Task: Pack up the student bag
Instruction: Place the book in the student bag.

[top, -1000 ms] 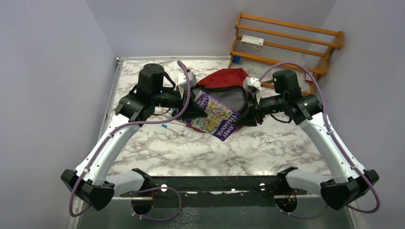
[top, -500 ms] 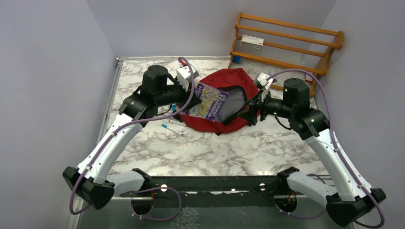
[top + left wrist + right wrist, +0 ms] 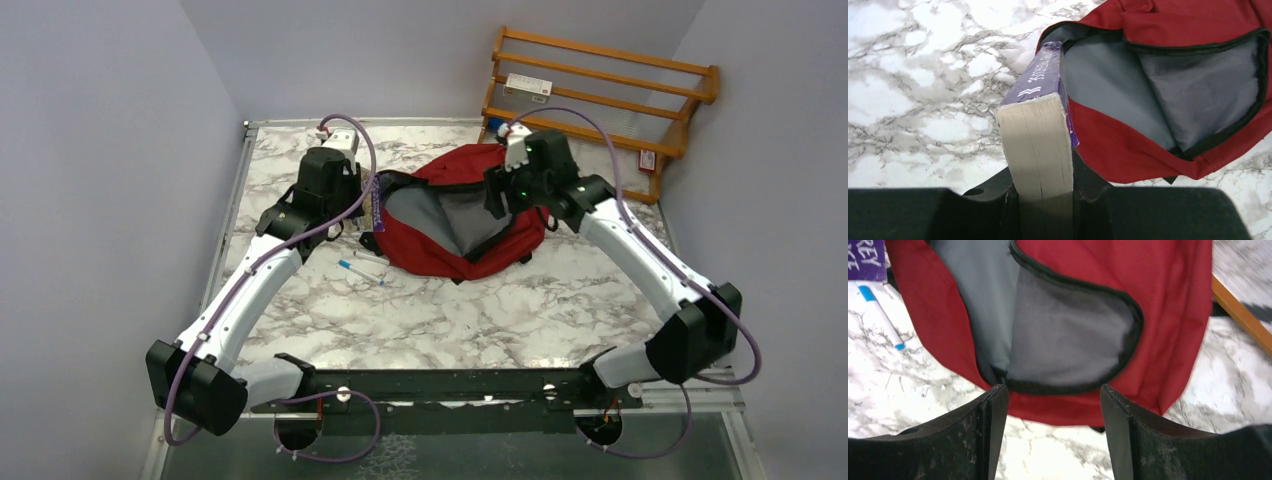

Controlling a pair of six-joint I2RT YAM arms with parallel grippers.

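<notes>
while the left fingers (image 3: 993, 210) clamp a purple book (image 3: 1040, 135) at the rim of the student bag (image 3: 1108, 145), the right fingers (image 3: 973, 440) gape empty.

student bag (image 3: 440, 258): matt dark-red woven cloth; grey lining (image 3: 1068, 335) smoother, slight sheen. book (image 3: 1040, 135): glossy purple cover, cream paper edge, slightly rough. desk (image 3: 480, 310): smooth marble-look top. rack (image 3: 610, 51): varnished wood. right tool (image 3: 1052, 395) fingers (image 3: 1133, 440): matt black plastic, scuffed.

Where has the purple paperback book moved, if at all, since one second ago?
Yes. The purple paperback book, shut in the left gripper, went left, away from the wooden rack, to the left rim of the dark-red fabric backpack.
</notes>
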